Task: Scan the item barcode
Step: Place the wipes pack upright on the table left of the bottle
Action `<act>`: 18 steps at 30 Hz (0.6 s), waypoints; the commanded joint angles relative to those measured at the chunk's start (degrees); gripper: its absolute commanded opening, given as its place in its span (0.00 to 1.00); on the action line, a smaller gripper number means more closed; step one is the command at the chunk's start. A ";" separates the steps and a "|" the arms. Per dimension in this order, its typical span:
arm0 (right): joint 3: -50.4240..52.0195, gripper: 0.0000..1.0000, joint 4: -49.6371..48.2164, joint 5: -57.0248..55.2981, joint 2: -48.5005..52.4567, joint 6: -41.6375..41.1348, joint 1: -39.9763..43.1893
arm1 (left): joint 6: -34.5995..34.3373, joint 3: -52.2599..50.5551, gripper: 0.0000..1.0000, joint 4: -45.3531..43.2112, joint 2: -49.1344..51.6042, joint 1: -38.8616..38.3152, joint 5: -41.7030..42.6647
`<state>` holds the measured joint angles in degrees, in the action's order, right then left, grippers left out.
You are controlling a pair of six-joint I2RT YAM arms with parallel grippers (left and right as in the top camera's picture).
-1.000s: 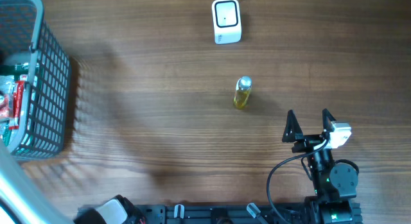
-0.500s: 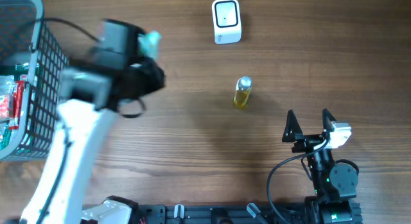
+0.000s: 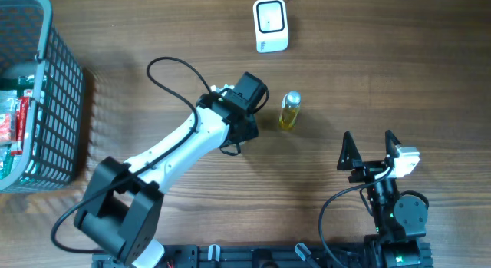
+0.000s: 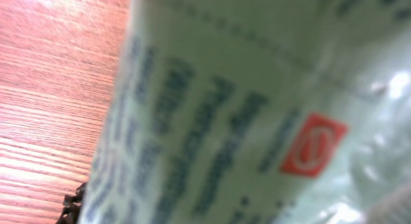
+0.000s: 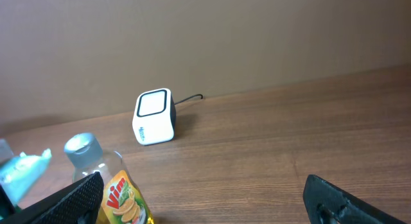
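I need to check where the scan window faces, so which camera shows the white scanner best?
The right wrist view: the scanner sits whole at an angle, showing its top window, side and cable. Overhead shows its top and front side. The left wrist view misses it, filled by a blurred packet.

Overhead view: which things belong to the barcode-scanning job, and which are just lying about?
In the job: white scanner; pale green packet, held by the left gripper.
Lying about: yellow bottle on the table; basket of other goods; right gripper, open and idle.
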<state>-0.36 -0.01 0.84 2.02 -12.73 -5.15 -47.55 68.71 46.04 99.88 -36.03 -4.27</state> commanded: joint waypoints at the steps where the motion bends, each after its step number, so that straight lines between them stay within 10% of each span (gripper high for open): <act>1: 0.02 1.00 -0.28 -0.33 -0.24 0.59 0.24 | -1.11 0.28 0.49 -0.46 0.39 -0.24 -1.14; 3: 0.02 1.00 -0.28 -0.33 -0.24 0.59 0.24 | -1.11 0.28 0.73 -0.44 0.39 -0.24 -1.14; 9: 0.02 1.00 -0.28 -0.33 -0.24 0.59 0.24 | -0.44 0.39 1.00 -0.20 -1.29 -0.22 1.18; 18: 0.02 1.00 -0.28 -0.33 -0.24 0.59 0.24 | 6.62 5.40 1.00 5.31 -12.28 0.37 -9.64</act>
<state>-0.36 -0.01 0.84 2.02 -12.73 -5.15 -46.24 71.09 50.33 92.12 -36.10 -6.26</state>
